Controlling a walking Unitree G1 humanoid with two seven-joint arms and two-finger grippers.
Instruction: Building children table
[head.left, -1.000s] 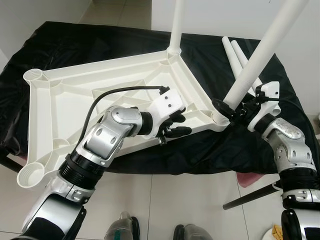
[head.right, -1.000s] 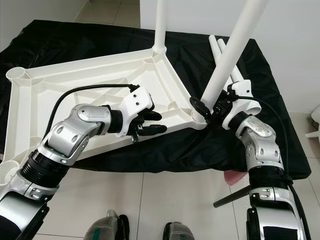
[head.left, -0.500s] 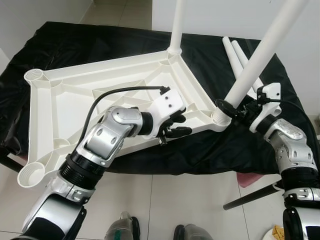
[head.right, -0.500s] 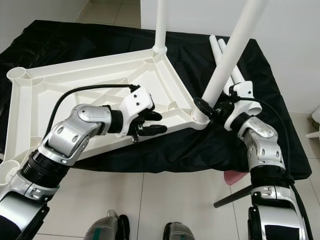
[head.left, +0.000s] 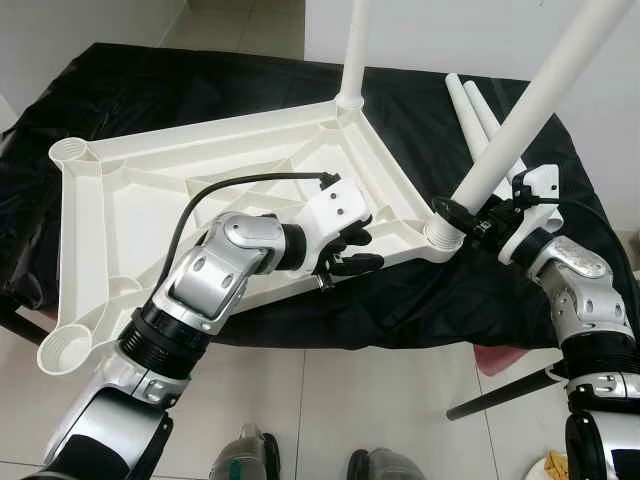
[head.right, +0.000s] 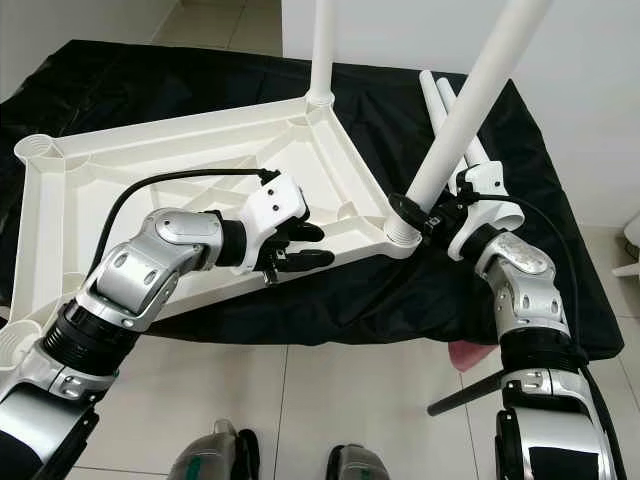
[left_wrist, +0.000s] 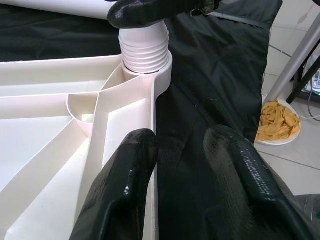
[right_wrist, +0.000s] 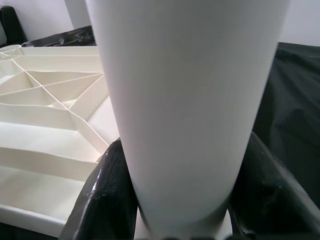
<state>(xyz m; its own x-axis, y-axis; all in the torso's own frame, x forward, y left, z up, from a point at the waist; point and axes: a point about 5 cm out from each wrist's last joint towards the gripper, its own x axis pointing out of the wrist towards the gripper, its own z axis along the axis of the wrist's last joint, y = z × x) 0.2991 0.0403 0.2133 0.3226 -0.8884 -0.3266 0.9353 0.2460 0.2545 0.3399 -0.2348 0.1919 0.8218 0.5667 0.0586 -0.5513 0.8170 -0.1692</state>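
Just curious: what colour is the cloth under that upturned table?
Black, clearest in the left eye view: the cloth under the white tabletop.

Silver jointed arms are seen; white wrist housings are fitted. Black cables are looped; glossy black fingers (left_wrist: 120, 195) are shown.

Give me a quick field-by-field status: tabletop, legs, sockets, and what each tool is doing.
tabletop: white, upside down on black cloth
legs fitted: far corner leg; near-right leg, tilted
spare legs: two lying on the cloth
empty sockets: far-left; near-left
right tool: shut on near-right leg just above its socket
left tool: open, straddling the tabletop's near edge rim
floor: basin of yellow cloth
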